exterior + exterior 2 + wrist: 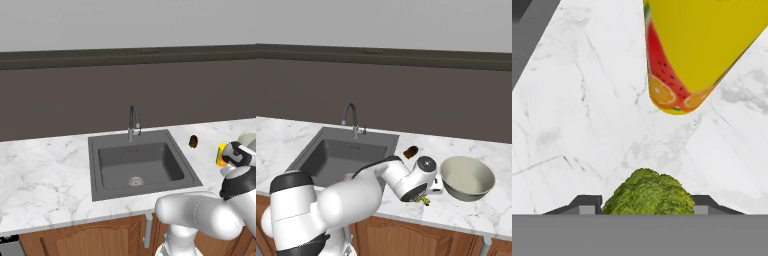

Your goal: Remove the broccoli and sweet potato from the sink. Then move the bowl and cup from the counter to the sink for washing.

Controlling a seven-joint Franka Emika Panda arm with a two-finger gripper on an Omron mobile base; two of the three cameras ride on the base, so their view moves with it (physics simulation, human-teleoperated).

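Nearest the camera on the hand, the claw (647,202) has its two tips set apart on either side of the broccoli (648,196), which sits between them just above the white marble table (572,125); it appears clamped on the floret, though whether the broccoli already rests on the marble I cannot tell. Just beyond the broccoli stands the cup (699,45), yellow with fruit prints, close enough that a careless release could knock it. The floret looks light and lumpy, springy rather than stiff, so a squeeze across its crown should hold without damage. The cup looks rigid, light and smooth-walled, likely slippery; taking it across its narrow body, low down, seems safest. Farther from the broccoli to the right, in the right base view, the bowl (467,178) sits on the table, wide and probably heavier, best pinched at its rim. Behind the broccoli lies the sweet potato (410,151), already on the marble, just outside the sink (316,150). Beyond that, left of the broccoli, the basin looks cleared, with only its drain showing.
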